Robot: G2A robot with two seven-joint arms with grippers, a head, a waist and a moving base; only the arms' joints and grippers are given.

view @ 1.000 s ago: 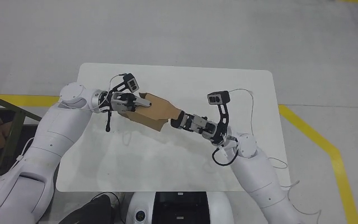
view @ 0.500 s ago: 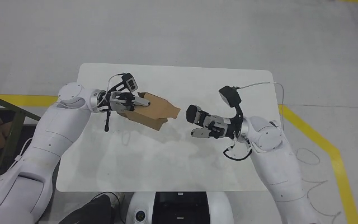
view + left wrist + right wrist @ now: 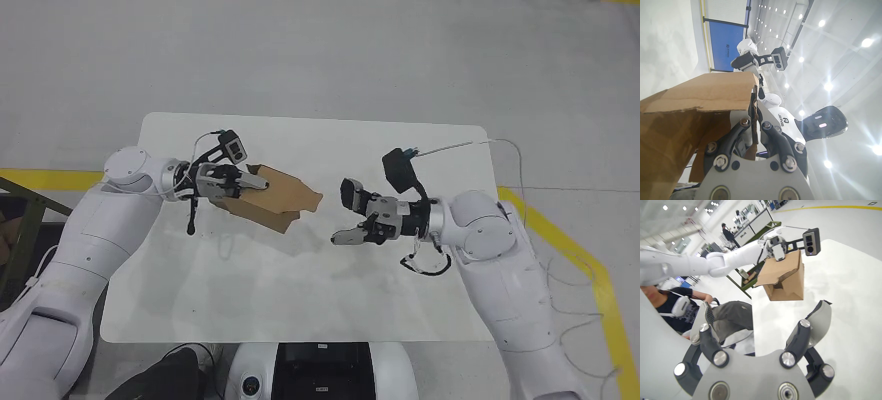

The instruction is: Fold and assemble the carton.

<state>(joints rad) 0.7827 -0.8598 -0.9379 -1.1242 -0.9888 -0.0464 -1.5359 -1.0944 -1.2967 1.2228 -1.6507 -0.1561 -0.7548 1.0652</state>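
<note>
A brown cardboard carton (image 3: pixel 275 198) is held up above the white table (image 3: pixel 300 290), left of centre, with its open, partly folded end toward the right arm. My left gripper (image 3: pixel 250 184) is shut on the carton's wall at its left end; in the left wrist view the cardboard (image 3: pixel 696 98) is pinched between the fingers (image 3: pixel 770 130). My right gripper (image 3: pixel 346 212) stands open a short way right of the carton, apart from it. In the right wrist view its spread fingers (image 3: pixel 819 315) frame the carton (image 3: pixel 787 279) farther off, with one flap sticking out sideways.
The table's front and right parts are bare. A yellow floor line (image 3: pixel 560 240) runs past the table's right side. A seated person wearing a headset (image 3: pixel 677 306) is beyond the table's edge in the right wrist view.
My right gripper has moved away from the carton's right end, back to the right, and is open. The left gripper and carton have stayed almost still.
</note>
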